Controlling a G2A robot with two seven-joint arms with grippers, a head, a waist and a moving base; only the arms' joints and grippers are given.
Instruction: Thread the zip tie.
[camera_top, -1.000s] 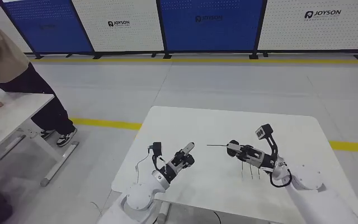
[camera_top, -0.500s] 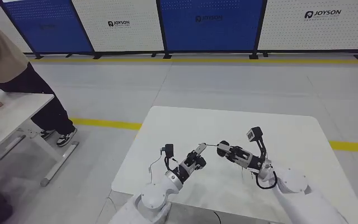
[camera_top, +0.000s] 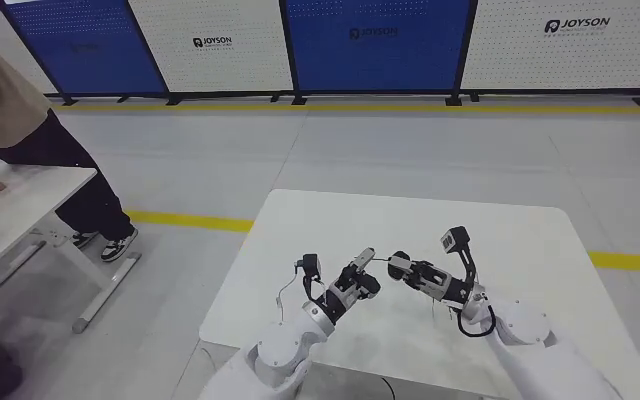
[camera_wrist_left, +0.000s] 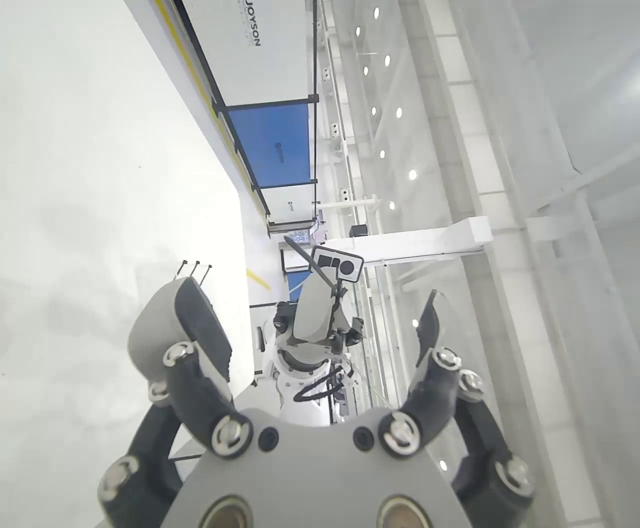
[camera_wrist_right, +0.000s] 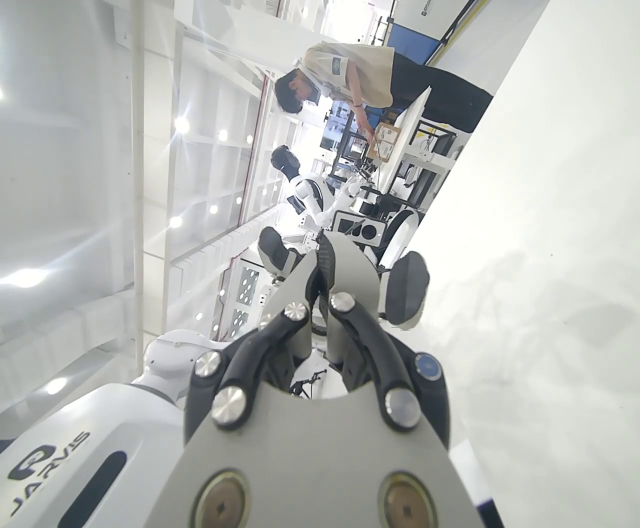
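Print found, all brand marking, not transcribed. The left white wall panel (camera_top: 212, 45) beyond the table's far edge has one dark logo with a single line of lettering. The right white wall panel (camera_top: 560, 45) has the same, in larger print. The blue wall panel (camera_top: 375, 45) between them has faint lettering. The cardboard box (camera_wrist_right: 384, 140) on a neighbouring table has a label too small to read. No numbers are legible.
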